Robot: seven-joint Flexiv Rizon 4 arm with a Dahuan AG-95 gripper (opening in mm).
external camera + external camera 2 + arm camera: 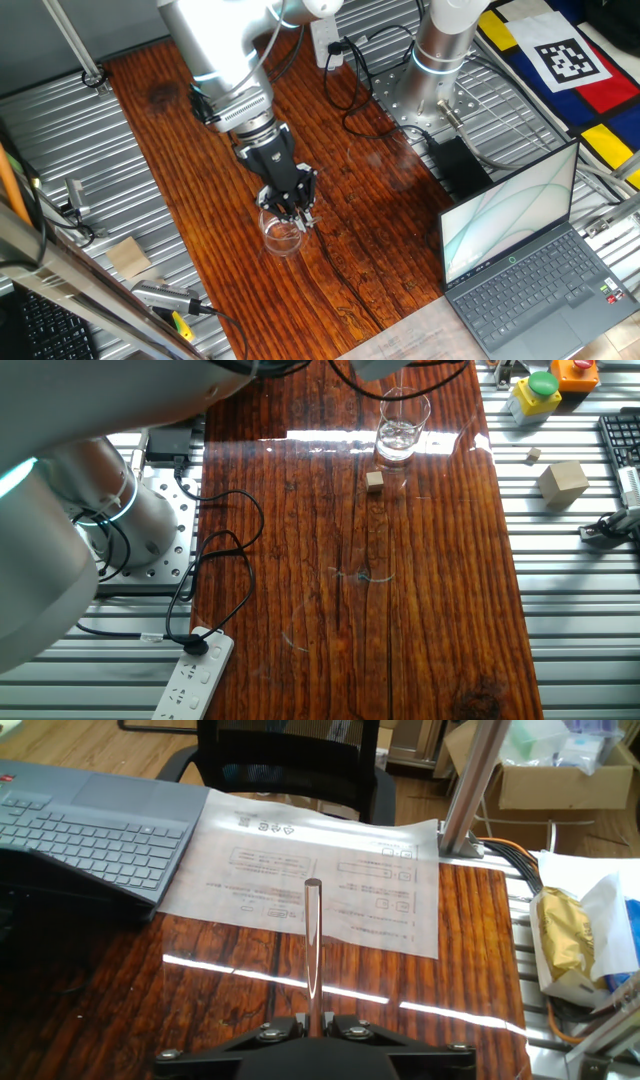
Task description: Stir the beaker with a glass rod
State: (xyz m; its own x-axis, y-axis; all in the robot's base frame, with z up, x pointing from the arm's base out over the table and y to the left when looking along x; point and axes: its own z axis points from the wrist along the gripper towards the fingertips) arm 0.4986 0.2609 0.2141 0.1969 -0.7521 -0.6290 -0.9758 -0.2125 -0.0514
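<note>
On the bench, my jaws sit just above the beaker, clamped on the rod. In the hand view the rod points straight out from between them. A small tan cube lies just beside the beaker.

Arm tilted down, gripper jaws pinched closed.

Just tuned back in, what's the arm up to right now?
The gripper is shut on the glass rod, which the hand view shows standing up between the fingers. In one fixed view the gripper hangs right over the beaker on the wooden table. Whether the rod tip is inside the beaker can't be made out. A small tan cube lies beside the beaker.
</note>
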